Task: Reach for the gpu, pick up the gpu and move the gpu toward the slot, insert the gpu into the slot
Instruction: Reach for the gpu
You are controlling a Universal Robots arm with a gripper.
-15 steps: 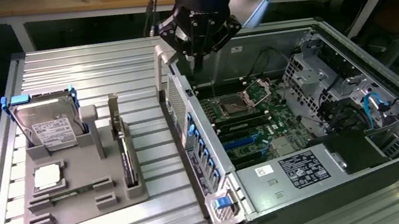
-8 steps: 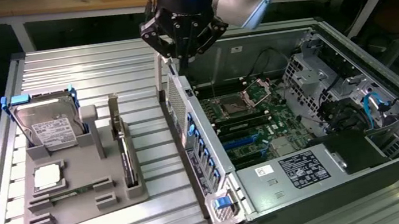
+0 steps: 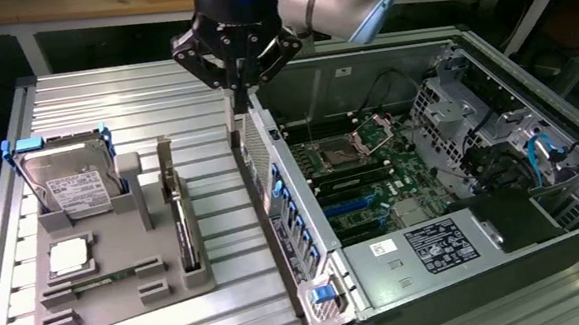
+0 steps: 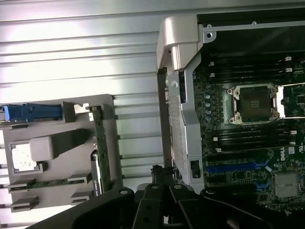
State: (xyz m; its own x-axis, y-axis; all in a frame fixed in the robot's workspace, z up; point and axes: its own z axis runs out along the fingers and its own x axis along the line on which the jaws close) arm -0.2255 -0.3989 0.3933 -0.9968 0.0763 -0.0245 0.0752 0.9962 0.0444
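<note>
The gpu point(image 3: 181, 227) stands on its long edge in a groove of the grey holder point(image 3: 118, 307), its metal bracket at the far end. From the wrist view the gpu point(image 4: 101, 148) shows as a thin edge-on strip. My gripper point(image 3: 242, 106) hangs shut and empty above the gap between the holder and the open computer case, close to the case's rear wall and well above the card. Its dark fingers point(image 4: 162, 188) point down there. The slot point(image 3: 349, 203) is a blue strip on the green motherboard inside the case; it also appears as the blue slot point(image 4: 233, 167) below the processor socket.
A hard drive point(image 3: 74, 187) in a blue caddy and a square processor chip point(image 3: 69, 257) share the holder. The case's tall side wall point(image 3: 284, 205) stands between holder and motherboard. Memory strips and a processor socket point(image 3: 350, 146) lie beyond the slot. The table point(image 3: 123, 92) is ribbed aluminium.
</note>
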